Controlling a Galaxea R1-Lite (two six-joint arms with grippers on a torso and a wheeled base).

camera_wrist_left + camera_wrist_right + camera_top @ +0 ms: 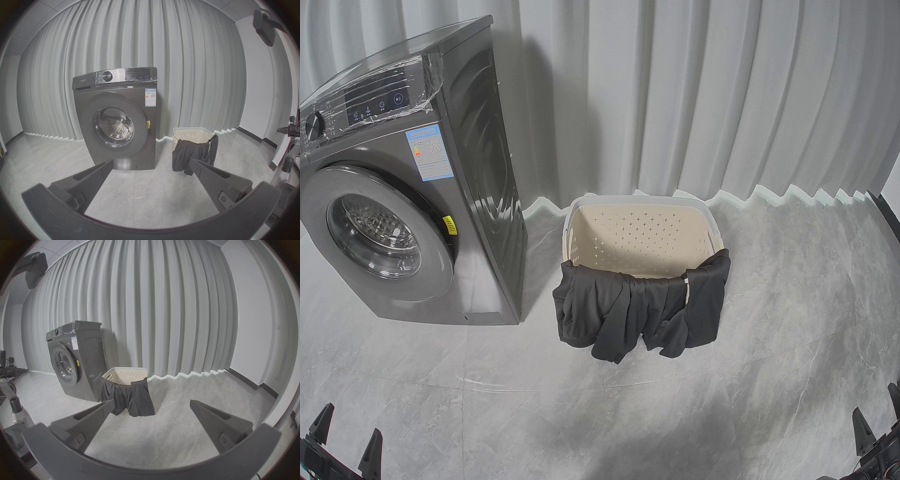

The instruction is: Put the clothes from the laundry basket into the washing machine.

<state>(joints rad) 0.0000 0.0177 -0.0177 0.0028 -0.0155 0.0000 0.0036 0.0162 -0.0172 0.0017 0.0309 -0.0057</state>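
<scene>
Low: left tool (150, 162), right tool (151, 402), spread.

The floor (675, 400) is pale grey stone-look tile with faint veining. Along its far edge a white pleated curtain (675, 94) meets it. A dark grey washing machine (412, 206) stands on it toward the far left corner. Just beside the machine, near the far edge, sits a cream laundry basket (640, 200). Dark clothes (625, 306) hang over the basket's near rim, reaching down toward the floor.
</scene>
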